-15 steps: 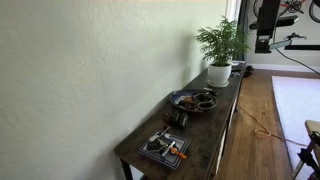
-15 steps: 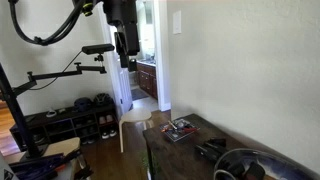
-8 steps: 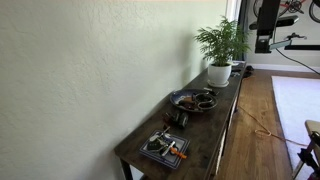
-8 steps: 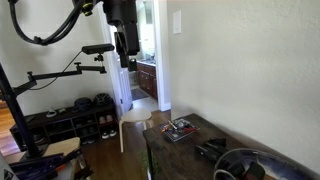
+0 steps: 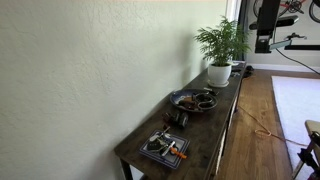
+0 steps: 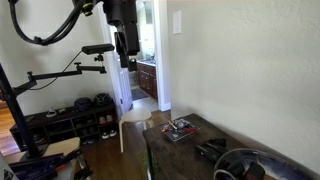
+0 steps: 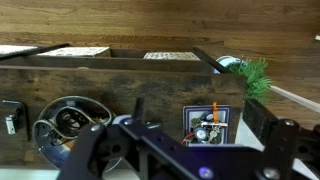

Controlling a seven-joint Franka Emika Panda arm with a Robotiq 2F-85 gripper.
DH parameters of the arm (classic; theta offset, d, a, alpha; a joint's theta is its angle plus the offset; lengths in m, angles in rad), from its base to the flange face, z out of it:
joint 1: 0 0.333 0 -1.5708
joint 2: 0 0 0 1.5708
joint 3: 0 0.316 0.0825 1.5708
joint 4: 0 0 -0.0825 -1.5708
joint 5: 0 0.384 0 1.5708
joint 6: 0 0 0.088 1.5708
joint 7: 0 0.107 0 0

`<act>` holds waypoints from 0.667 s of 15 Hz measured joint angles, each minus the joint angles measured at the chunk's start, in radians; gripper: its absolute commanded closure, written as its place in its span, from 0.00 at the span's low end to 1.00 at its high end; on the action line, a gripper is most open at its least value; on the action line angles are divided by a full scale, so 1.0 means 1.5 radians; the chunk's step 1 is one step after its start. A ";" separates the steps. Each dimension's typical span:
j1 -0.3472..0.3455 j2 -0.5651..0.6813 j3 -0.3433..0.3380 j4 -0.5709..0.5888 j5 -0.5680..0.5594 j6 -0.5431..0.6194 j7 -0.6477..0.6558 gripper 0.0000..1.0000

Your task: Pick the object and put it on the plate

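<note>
Plate (image 5: pixel 192 100) holds dark bits, tray (image 5: pixel 165 148) an orange item; I see end effector (image 6: pixel 124 60) open, high above bench (image 5: pixel 205 120).

A lived-in home: a long dark wooden console table (image 5: pixel 203 126) along a cream textured wall (image 5: pixel 90 70), a leafy green palm in a white pot (image 5: pixel 220 52), hardwood floor (image 5: pixel 255 130), a low black shoe rack (image 6: pixel 75 122).

Entry: we logged a long table (image 5: pixel 206 128) set against the wall. In an exterior view, the potted plant (image 5: pixel 220 45) stood on its far end, the plate (image 5: pixel 191 100) lay around mid-length, and the square tray (image 5: pixel 165 148) lay at the near end. A small object (image 5: pixel 177 117) sat between plate and tray. In the wrist view, the plate (image 7: pixel 66 118) lay left of the tray (image 7: pixel 207 122), with the plant (image 7: pixel 248 72) further right.
</note>
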 measured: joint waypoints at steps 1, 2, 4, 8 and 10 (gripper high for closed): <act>0.000 0.000 0.000 0.000 0.000 0.000 0.000 0.00; 0.000 0.000 0.000 0.000 -0.001 0.000 0.000 0.00; 0.000 0.006 0.000 0.000 -0.004 0.001 0.001 0.00; 0.000 0.029 0.000 0.001 -0.009 0.017 0.004 0.00; 0.000 0.047 0.000 0.001 -0.009 0.041 0.011 0.00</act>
